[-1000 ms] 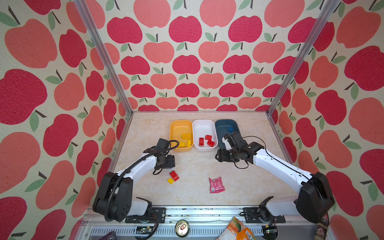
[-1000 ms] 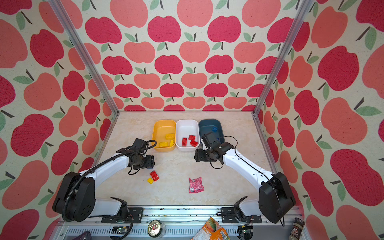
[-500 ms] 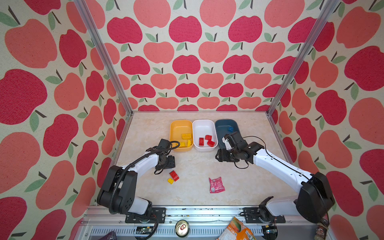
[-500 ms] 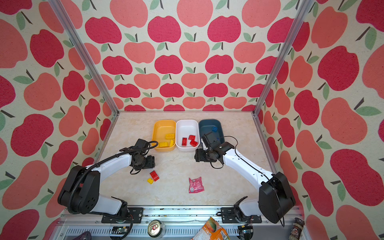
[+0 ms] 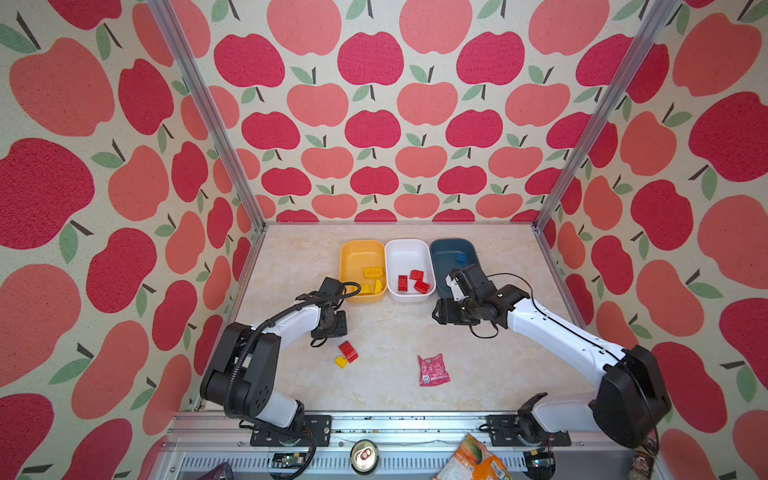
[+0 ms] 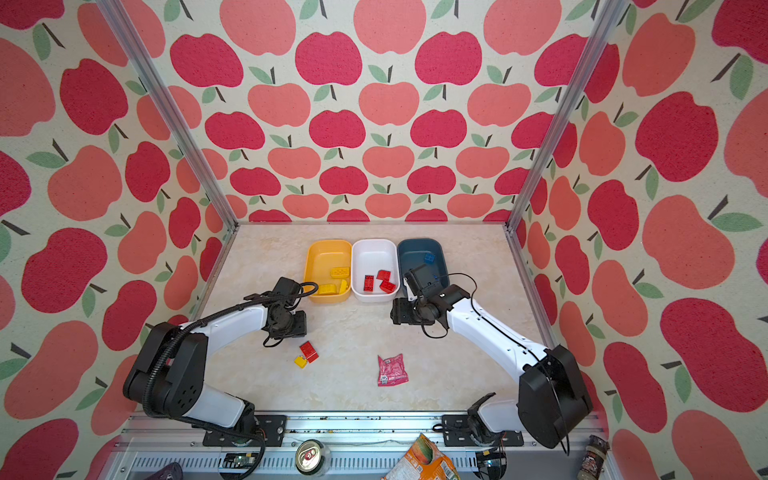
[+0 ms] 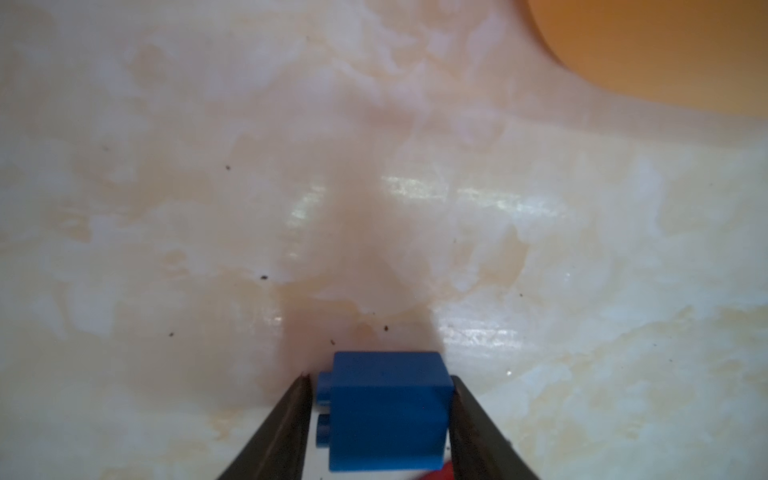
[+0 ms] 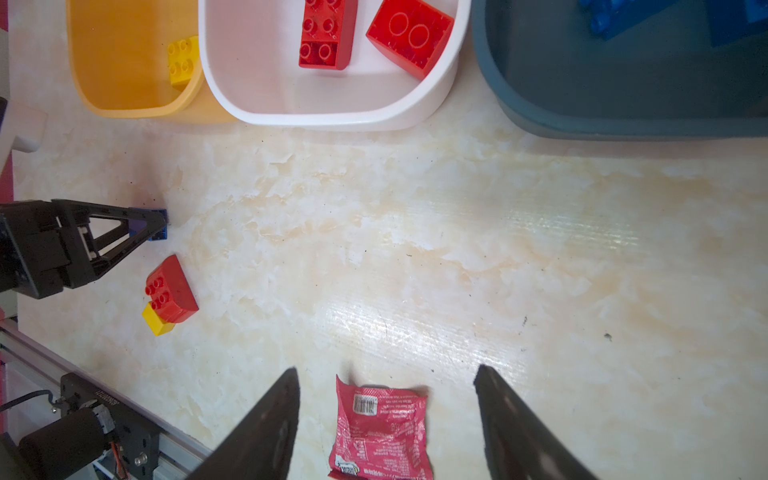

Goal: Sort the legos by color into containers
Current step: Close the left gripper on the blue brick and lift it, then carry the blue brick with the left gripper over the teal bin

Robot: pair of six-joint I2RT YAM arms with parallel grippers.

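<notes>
On the marble-patterned tabletop [image 5: 395, 332], near the yellow bin [image 5: 357, 257], the left gripper [image 7: 381, 377] brackets a blue brick [image 7: 386, 411]; whether it pinches it, I cannot tell. The right gripper [image 8: 385, 369] hovers spread beside the blue-grey bin [image 5: 446, 253]. A red brick [image 5: 348, 351] and yellow brick [image 5: 341, 361] lie touching nearby.

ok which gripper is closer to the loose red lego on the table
Left. The left gripper is close beside the red lego, on its bin side; the right gripper is across the table, in front of the blue-grey bin.
</notes>
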